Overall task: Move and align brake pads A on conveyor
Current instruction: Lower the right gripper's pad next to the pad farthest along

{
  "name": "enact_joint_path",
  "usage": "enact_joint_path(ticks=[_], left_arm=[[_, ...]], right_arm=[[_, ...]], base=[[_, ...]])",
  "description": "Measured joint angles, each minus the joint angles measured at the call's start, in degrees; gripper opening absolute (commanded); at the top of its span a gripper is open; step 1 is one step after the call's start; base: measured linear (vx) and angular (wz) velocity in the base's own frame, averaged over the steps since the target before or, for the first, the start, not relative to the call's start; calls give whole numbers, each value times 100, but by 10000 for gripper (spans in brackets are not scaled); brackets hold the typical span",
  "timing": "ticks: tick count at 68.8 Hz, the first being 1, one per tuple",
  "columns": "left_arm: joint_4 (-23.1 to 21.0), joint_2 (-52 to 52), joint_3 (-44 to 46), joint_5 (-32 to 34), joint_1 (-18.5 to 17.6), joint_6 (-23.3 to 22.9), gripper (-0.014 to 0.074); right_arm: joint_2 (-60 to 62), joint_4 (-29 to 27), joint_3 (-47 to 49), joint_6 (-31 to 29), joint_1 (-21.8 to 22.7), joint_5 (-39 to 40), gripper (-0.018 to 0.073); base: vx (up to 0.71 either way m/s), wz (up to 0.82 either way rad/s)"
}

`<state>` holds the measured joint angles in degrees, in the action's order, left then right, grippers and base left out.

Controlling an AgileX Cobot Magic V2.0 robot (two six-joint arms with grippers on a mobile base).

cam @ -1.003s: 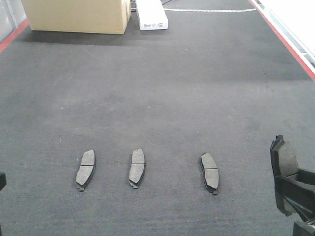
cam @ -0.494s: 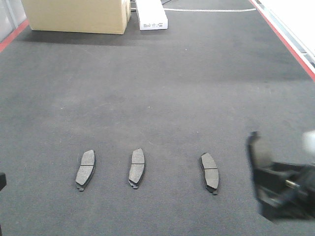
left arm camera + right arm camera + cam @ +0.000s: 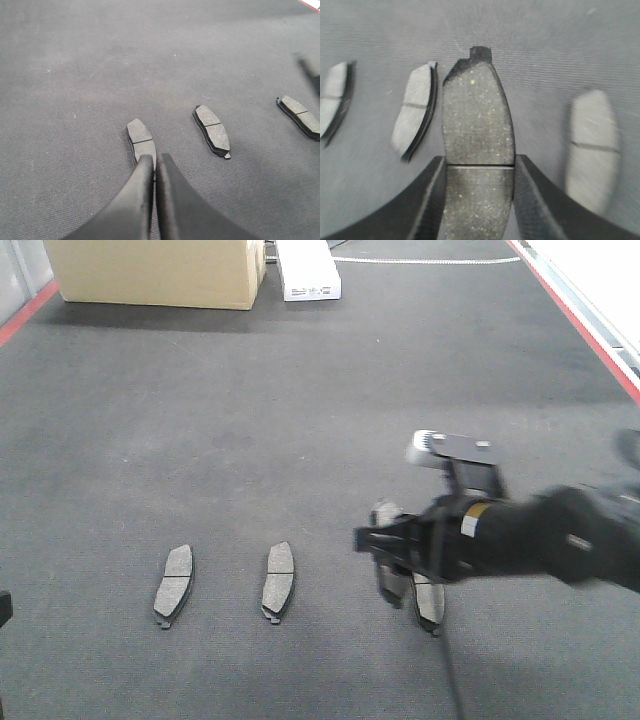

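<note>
The conveyor [image 3: 300, 420] is a wide dark belt. Three brake pads A lie on it in a row: left [image 3: 174, 585], middle [image 3: 278, 580] and right [image 3: 431, 606], the last partly hidden by my right arm. My right gripper [image 3: 385, 545] is shut on a fourth pad [image 3: 477, 120], gripping its side edges and holding it above the belt between the middle and right pads. My left gripper [image 3: 156, 159] is shut and empty, held well above the belt, to the left of the left pad [image 3: 141, 140]. It does not touch the pad.
A cardboard box [image 3: 160, 270] and a white box [image 3: 308, 270] stand at the belt's far end. Red strips [image 3: 590, 320] run along the belt's side edges. The right arm's black body [image 3: 540, 535] reaches in from the right.
My right gripper has swung left from the right edge with the fourth pad, to above the gap between the middle and right pads. The three lying pads have not moved.
</note>
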<state>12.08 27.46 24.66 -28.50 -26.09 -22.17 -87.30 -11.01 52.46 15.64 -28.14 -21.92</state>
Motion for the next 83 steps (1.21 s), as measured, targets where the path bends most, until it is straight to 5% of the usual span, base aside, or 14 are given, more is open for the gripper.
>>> enact_joint_path(ticks=[19,52,64,83], left_arm=[[0,0,0,0,0,0,-6],[3,0,0,0,0,0,-6],[3,0,0,0,0,0,-6],[3,0,0,0,0,0,-6]], right_arm=[[-1410,-95,725,-53,0,17,7],[-1941,-301,804,-93,0,-4,51],[-1986,-323,810,-103,0,44,152],[-1986,-323,810,-114,0,117,440]], base=[[0,0],[0,0],[0,0],[0,0]])
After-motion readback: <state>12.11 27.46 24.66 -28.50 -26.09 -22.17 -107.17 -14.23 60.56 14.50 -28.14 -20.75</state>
